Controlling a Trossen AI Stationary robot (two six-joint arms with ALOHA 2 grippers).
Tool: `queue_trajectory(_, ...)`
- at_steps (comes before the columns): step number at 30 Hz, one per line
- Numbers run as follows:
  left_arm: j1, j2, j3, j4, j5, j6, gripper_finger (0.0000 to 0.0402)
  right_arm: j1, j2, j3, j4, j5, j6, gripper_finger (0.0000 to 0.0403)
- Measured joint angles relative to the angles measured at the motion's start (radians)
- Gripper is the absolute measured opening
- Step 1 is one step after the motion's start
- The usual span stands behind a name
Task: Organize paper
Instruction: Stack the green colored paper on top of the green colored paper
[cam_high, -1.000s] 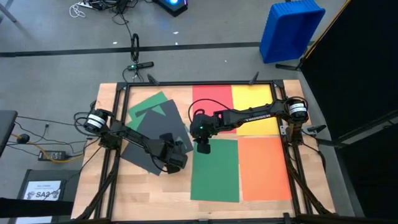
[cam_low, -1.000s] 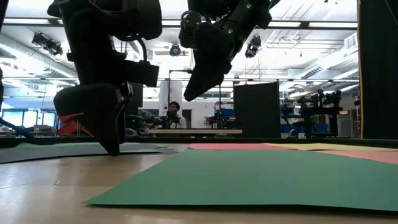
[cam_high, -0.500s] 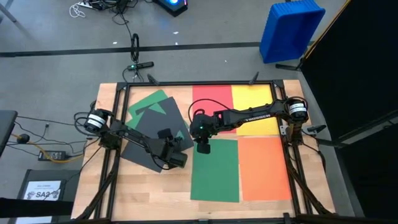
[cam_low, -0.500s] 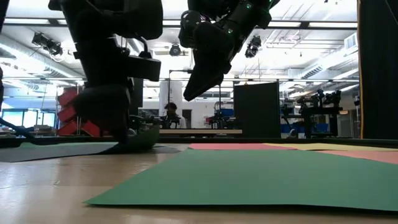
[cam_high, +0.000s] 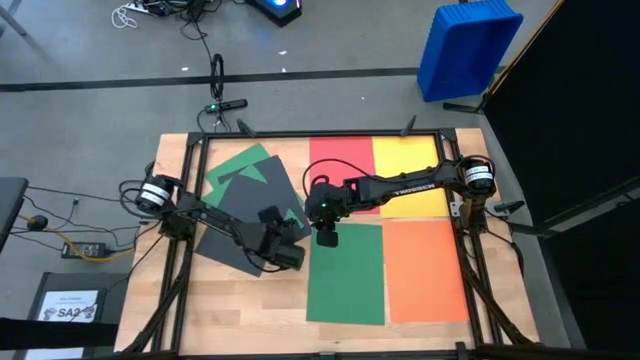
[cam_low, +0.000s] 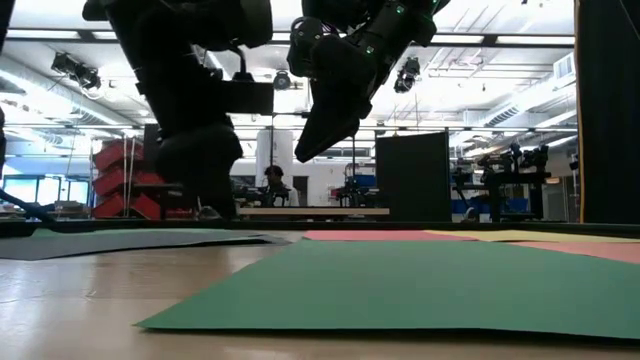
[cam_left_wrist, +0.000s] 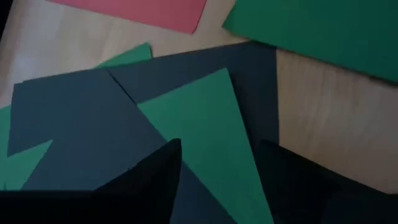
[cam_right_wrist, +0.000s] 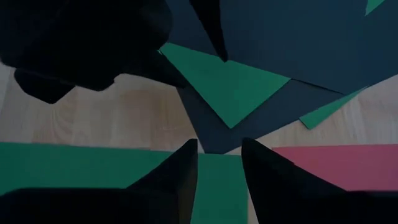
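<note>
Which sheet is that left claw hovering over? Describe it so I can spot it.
Look at the table's left half, where sheets lie crooked in a heap. The left gripper is above the green sheet peeking out between that heap's dark grey sheets.

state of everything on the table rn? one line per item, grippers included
left gripper: open, low over the green sheet in the pile, holding nothing
right gripper: fingers apart, raised above the table, empty
dark grey sheets: skewed pile, overlapping a green sheet
green sheet in pile: askew, partly covered
green sheet: flat, squared
orange sheet: flat, squared
red sheet: flat, partly under the right arm
yellow sheet: flat, squared
</note>
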Motion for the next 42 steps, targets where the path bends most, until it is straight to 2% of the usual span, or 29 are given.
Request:
queue_trajectory(8,0.005,0.003,0.000,-0.002,0.132,0.027,0.0178,0.000,0.000,0.000,0.000,0.000,0.000,0.0107)
queue_trajectory(17,0.093,0.003,0.000,0.111,0.163,0.058,0.0184,0.000,0.000,0.000,0.000,-0.001,0.000,0.0107)
queue_trajectory(24,0.142,0.009,0.000,0.092,0.244,0.104,0.0185,0.000,0.000,0.000,0.000,-0.007,0.000,0.0106)
queue_trajectory(28,0.148,0.009,0.000,0.093,0.258,0.110,0.0188,0.000,0.000,0.000,0.000,-0.008,0.000,0.0107)
queue_trajectory(32,0.148,0.014,0.000,0.099,0.261,0.110,0.0205,0.000,0.000,0.000,0.000,-0.008,0.000,0.0105)
queue_trajectory(42,0.148,0.059,0.004,0.114,0.247,0.085,0.0278,0.000,-0.037,0.002,-0.013,-0.008,0.000,0.0103)
